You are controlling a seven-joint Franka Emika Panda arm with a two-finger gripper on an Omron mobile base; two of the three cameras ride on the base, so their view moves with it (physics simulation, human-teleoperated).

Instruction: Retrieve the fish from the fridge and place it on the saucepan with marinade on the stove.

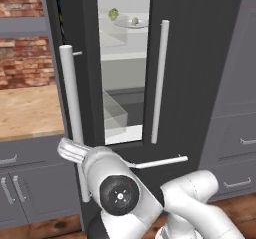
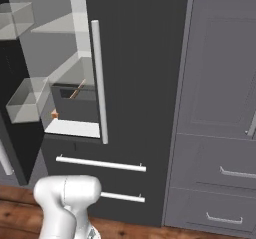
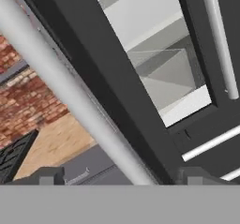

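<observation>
Straight ahead of the robot stands the tall dark-grey fridge (image 1: 200, 58), its left door (image 1: 75, 58) swung partly open so a narrow strip of white interior shows between the two doors. High on a shelf inside sits a pale plate (image 1: 131, 23) with a small green item (image 1: 113, 14) beside it; the fish cannot be made out. Clear bins (image 1: 116, 114) sit lower down. The gripper (image 3: 119, 178) hovers at the open door's long pale handle (image 3: 70, 96), its two dark fingertips (image 3: 44, 176) spread wide, one on each side of the bar, not clamping it. Left of the fridge are a wooden counter (image 1: 27, 110), a brick wall (image 1: 20, 58) and grey cabinets (image 1: 25, 188).
</observation>
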